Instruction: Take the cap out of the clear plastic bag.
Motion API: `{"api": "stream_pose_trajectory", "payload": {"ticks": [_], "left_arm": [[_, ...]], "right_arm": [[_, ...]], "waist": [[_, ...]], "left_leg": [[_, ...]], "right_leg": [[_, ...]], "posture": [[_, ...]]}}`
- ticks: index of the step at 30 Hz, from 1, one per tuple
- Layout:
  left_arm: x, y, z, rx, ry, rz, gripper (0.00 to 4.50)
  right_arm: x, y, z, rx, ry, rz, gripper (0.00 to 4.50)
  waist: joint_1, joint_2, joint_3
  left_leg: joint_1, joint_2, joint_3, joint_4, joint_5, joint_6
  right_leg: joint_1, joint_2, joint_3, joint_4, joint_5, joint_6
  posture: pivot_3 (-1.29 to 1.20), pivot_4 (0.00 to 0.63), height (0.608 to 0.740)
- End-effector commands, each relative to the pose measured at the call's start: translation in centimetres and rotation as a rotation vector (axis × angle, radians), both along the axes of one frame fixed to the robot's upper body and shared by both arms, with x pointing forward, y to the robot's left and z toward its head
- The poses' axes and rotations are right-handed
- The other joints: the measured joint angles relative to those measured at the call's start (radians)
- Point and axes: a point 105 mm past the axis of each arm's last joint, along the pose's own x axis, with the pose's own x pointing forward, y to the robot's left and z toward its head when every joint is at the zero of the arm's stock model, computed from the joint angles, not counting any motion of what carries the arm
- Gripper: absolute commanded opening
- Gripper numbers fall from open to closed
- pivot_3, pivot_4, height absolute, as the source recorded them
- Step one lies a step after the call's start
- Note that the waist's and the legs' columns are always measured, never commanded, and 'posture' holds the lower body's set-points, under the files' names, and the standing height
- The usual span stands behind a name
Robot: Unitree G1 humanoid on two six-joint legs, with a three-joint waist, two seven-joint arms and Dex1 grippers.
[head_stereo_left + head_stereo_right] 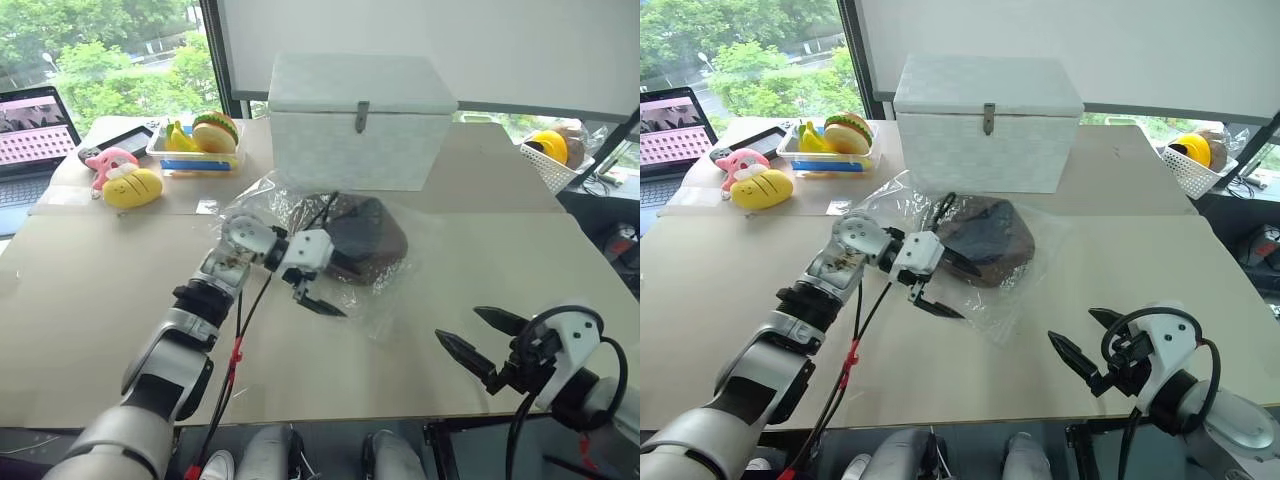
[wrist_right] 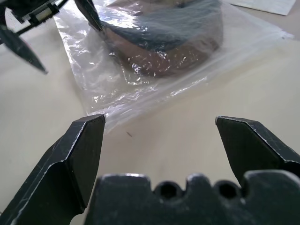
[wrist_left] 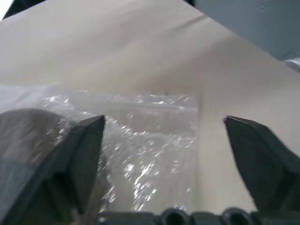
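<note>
The cap (image 1: 985, 240) is a soft, flattened brown piece with darker, blackish panels across its upper side, round-oval in outline. It lies inside the clear plastic bag (image 1: 1015, 285) — a thin, glossy, wrinkled film that spreads wider than the cap on every side and catches white glints of light. Bag and cap rest on the beige table (image 1: 1140, 260) just in front of the white box (image 1: 985, 125), a lidded chest with a small metal latch at the middle of its front face.

The left gripper (image 1: 932, 290) reaches in from the side of the bag that lies toward the robot's left, its wrist bent so the black fingers point across and downward toward the table. The fingers stand wide apart and hold nothing; one sits at the bag's edge close beside the cap, the other is over bare table just short of the film. In the left wrist view the crinkled plastic lies between the two fingers (image 3: 84, 154).

The right gripper (image 1: 1080, 345) hangs nearer the robot than the box, well apart from the bag and beyond its near corner, fingers likewise spread and empty, pointing toward the bag.

No brand, label or readable writing shows on the cap, the bag or the box.
</note>
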Motion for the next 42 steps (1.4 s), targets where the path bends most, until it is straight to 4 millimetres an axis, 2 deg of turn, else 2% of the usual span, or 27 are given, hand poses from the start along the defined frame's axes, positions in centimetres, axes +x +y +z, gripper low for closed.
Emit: {"api": "stream_pose_trajectory", "payload": {"ticks": [1, 4, 8, 11, 13, 18, 23, 24, 25, 27, 29, 32, 33, 34, 35, 42], "left_arm": [[-0.8, -1.2, -1.7, 0.079, -0.097, -0.046, 4.44], [-0.6, -2.2, -3.9, 0.128, -0.214, -0.020, 4.44], [0.8, -2.8, -5.2, 0.163, -0.357, 0.054, 4.44], [2.1, -3.7, -5.2, 0.125, -0.406, 0.166, 4.44], [3.0, -3.9, -5.1, 0.120, -0.436, 0.230, 4.44], [4.9, -3.2, -5.4, 0.170, -0.497, 0.339, 4.44], [5.4, -3.2, -5.5, 0.173, -0.507, 0.373, 4.44], [5.4, -3.2, -5.5, 0.176, -0.506, 0.373, 3.91], [5.4, -3.1, -5.6, 0.184, -0.506, 0.368, 3.76], [5.4, -3.0, -5.7, 0.192, -0.506, 0.364, 3.14], [5.4, -3.0, -5.7, 0.193, -0.505, 0.366, 2.29], [5.5, -3.1, -5.7, 0.191, -0.503, 0.370, 1.29], [5.4, -3.2, -5.7, 0.189, -0.501, 0.370, 0.80], [5.4, -3.3, -5.7, 0.187, -0.500, 0.369, 0.59], [5.4, -3.4, -5.7, 0.187, -0.498, 0.369, 0.16], [4.8, -3.9, -5.8, 0.167, -0.471, 0.355, 0.07]], "right_arm": [[-0.2, -0.1, 1.0, -0.020, -0.050, -0.010, 4.50], [-0.5, -0.2, 1.1, -0.023, -0.051, -0.023, 4.50], [-0.8, -0.3, 1.1, -0.024, -0.052, -0.038, 4.50], [-1.1, -0.3, 1.1, -0.021, -0.051, -0.046, 4.50], [-1.2, -0.3, 1.1, -0.020, -0.050, -0.050, 4.50], [-1.2, -0.3, 1.2, -0.017, -0.054, -0.055, 4.50], [-1.1, -0.2, 1.3, -0.014, -0.059, -0.054, 4.50], [-1.1, -0.2, 1.3, -0.013, -0.060, -0.054, 4.50], [-1.1, -0.2, 1.4, -0.013, -0.061, -0.054, 4.50], [-1.1, -0.3, 1.4, -0.014, -0.062, -0.057, 4.50], [-1.1, -0.3, 1.4, -0.015, -0.062, -0.059, 4.50], [-1.2, -0.2, 1.4, -0.014, -0.063, -0.060, 4.50], [-1.2, -0.2, 1.4, -0.013, -0.064, -0.060, 4.50], [-1.2, -0.2, 1.4, -0.013, -0.063, -0.061, 4.50], [-1.2, -0.2, 1.4, -0.012, -0.063, -0.062, 4.50], [-1.3, -0.1, 1.4, -0.010, -0.062, -0.067, 4.50]], "waist": [[-0.001, 0.000, 0.000], [-0.001, 0.000, 0.000], [0.017, 0.001, 0.000], [0.022, 0.002, -0.002], [0.022, 0.004, -0.003], [0.017, 0.005, -0.004], [0.011, 0.008, -0.006], [0.012, 0.009, -0.006], [0.012, 0.009, -0.006], [0.012, 0.009, -0.006], [0.012, 0.009, -0.006], [0.012, 0.009, -0.006], [0.012, 0.009, -0.006], [0.012, 0.009, -0.006], [0.012, 0.009, -0.006], [0.015, 0.008, -0.006]], "left_leg": [[0.000, 0.000, 0.000, 0.000, 0.000, 0.000], [0.000, 0.000, 0.000, 0.000, 0.000, 0.000], [0.004, 0.000, -0.002, 0.000, -0.001, 0.002], [0.015, 0.001, -0.003, 0.000, -0.008, 0.011], [0.017, 0.001, -0.004, -0.002, -0.013, 0.005], [0.017, 0.001, -0.003, -0.001, -0.012, 0.004], [0.018, 0.002, -0.003, -0.002, -0.012, 0.004], [0.018, 0.002, -0.003, -0.002, -0.012, 0.004], [0.018, 0.002, -0.003, -0.002, -0.012, 0.004], [0.018, 0.002, -0.003, -0.002, -0.012, 0.004], [0.018, 0.002, -0.003, -0.002, -0.012, 0.004], [0.017, 0.002, -0.003, -0.002, -0.012, 0.004], [0.017, 0.002, -0.003, -0.002, -0.012, 0.004], [0.016, 0.002, -0.003, -0.002, -0.012, 0.004], [0.016, 0.002, -0.003, -0.002, -0.012, 0.004], [0.015, 0.002, -0.003, -0.003, -0.012, 0.004]], "right_leg": [[0.000, 0.000, 0.000, 0.000, 0.000, 0.000], [0.000, 0.000, 0.000, 0.001, 0.000, 0.000], [0.002, -0.001, -0.001, -0.003, 0.000, 0.000], [0.015, -0.002, -0.001, -0.008, 0.001, 0.001], [0.019, -0.002, -0.001, -0.015, 0.000, 0.001], [0.019, -0.003, 0.000, -0.017, 0.007, 0.005], [0.018, -0.002, 0.000, -0.017, 0.008, 0.005], [0.018, -0.002, 0.000, -0.017, 0.008, 0.005], [0.018, -0.003, 0.000, -0.017, 0.008, 0.005], [0.018, -0.003, 0.000, -0.017, 0.008, 0.004], [0.018, -0.003, 0.000, -0.017, 0.008, 0.004], [0.016, -0.003, 0.000, -0.017, 0.008, 0.004], [0.015, -0.003, 0.001, -0.017, 0.008, 0.004], [0.015, -0.003, 0.001, -0.017, 0.008, 0.004], [0.015, -0.003, 0.001, -0.017, 0.008, 0.004], [0.014, -0.003, 0.000, -0.017, 0.007, 0.004]], "posture": [[0.00, 0.150, 0.723], [0.00, 0.150, 0.723], [0.00, 0.150, 0.723], [0.00, 0.150, 0.723], [0.00, 0.150, 0.723], [0.00, 0.150, 0.723], [0.00, 0.150, 0.723], [0.00, 0.150, 0.723], [0.00, 0.150, 0.723], [0.00, 0.150, 0.723], [0.00, 0.150, 0.723], [0.00, 0.150, 0.723], [0.00, 0.150, 0.723], [0.00, 0.150, 0.723], [0.00, 0.150, 0.723], [0.00, 0.150, 0.723]]}}
